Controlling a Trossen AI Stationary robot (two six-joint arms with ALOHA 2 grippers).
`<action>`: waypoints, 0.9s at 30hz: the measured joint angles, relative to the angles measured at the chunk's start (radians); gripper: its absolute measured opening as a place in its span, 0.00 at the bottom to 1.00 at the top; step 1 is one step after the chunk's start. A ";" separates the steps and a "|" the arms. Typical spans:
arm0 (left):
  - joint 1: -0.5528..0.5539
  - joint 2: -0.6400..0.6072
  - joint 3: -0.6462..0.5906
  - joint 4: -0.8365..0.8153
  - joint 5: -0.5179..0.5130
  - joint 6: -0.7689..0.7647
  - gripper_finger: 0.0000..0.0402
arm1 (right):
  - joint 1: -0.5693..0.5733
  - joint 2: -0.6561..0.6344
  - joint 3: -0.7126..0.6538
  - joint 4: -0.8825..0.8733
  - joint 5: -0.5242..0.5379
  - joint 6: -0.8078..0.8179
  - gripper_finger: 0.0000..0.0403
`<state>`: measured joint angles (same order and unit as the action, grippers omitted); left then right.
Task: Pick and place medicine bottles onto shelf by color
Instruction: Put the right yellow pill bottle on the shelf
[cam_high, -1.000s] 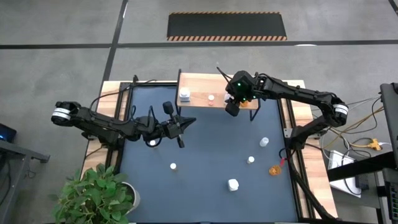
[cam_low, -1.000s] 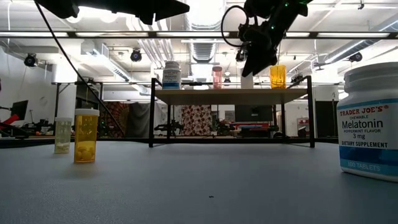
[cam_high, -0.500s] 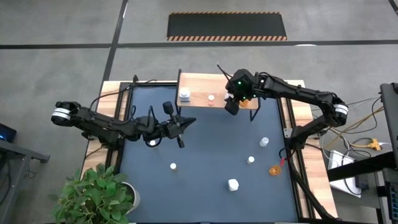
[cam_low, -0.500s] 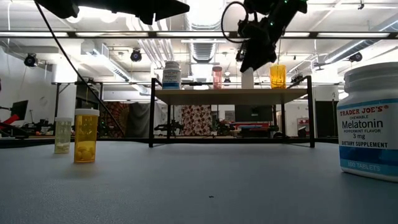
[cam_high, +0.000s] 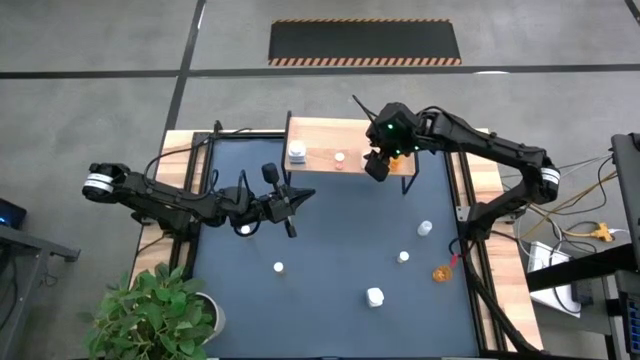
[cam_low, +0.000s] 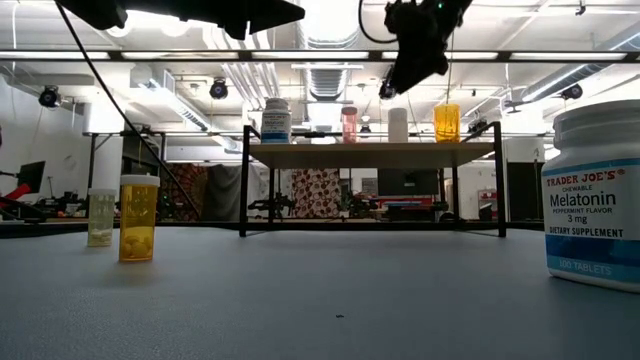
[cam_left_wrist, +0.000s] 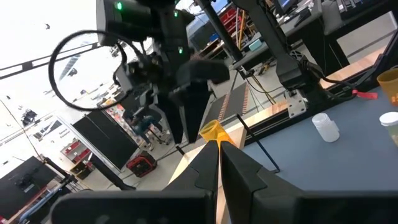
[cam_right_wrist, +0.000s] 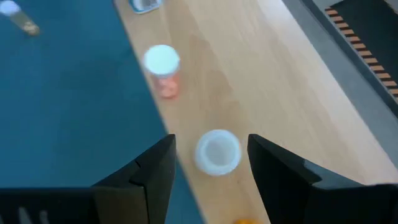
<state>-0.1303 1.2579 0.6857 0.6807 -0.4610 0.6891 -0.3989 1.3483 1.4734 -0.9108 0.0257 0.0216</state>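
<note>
Shelf (cam_high: 330, 140) at the far edge of the mat (cam_high: 330, 260), four bottles on it in the low view: a white labelled bottle (cam_low: 276, 121), a pinkish one (cam_low: 349, 124), a plain white bottle (cam_low: 398, 125) and an orange bottle (cam_low: 446, 122). The right gripper (cam_right_wrist: 210, 163) hangs above the plain white bottle (cam_right_wrist: 217, 151), fingers spread wide on either side and clear of it, holding nothing. That bottle stands upright on the wood directly below the gripper; the pinkish white-capped one (cam_right_wrist: 163, 70) is further along the board from it. The orange bottle sits just on the other side, mostly hidden under the arm in the high view.

The left gripper (cam_high: 300, 196) waits over the mat just in front of the shelf, fingers pinched shut and empty, pointing toward the right arm.

Progress, judged from the layout: roughly halfway. Four are on the shelf, but the white one stands between pinkish and orange, so the colour sorting looks loose. Left on the mat: a small white bottle (cam_high: 278, 267), a white jar (cam_high: 375, 296), a white-capped one (cam_high: 403, 257), a clear one (cam_high: 425, 229) and an orange one standing upright (cam_high: 441, 272) near the right edge. One more may sit under the left arm, cannot tell. All of these lie nearer the front than the right gripper.
</note>
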 joint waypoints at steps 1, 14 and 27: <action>0.000 0.000 0.000 0.000 0.000 0.000 0.00 | 0.009 0.000 0.014 -0.021 0.000 0.011 0.48; 0.000 0.000 0.000 0.000 0.000 0.006 0.00 | 0.175 -0.001 0.138 -0.292 -0.007 0.197 0.47; 0.000 0.000 0.000 0.000 0.000 0.005 0.00 | 0.399 -0.001 0.106 -0.523 -0.060 0.375 0.48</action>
<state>-0.1303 1.2579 0.6857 0.6807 -0.4610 0.6945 -0.0004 1.3472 1.5795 -1.4342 -0.0338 0.3965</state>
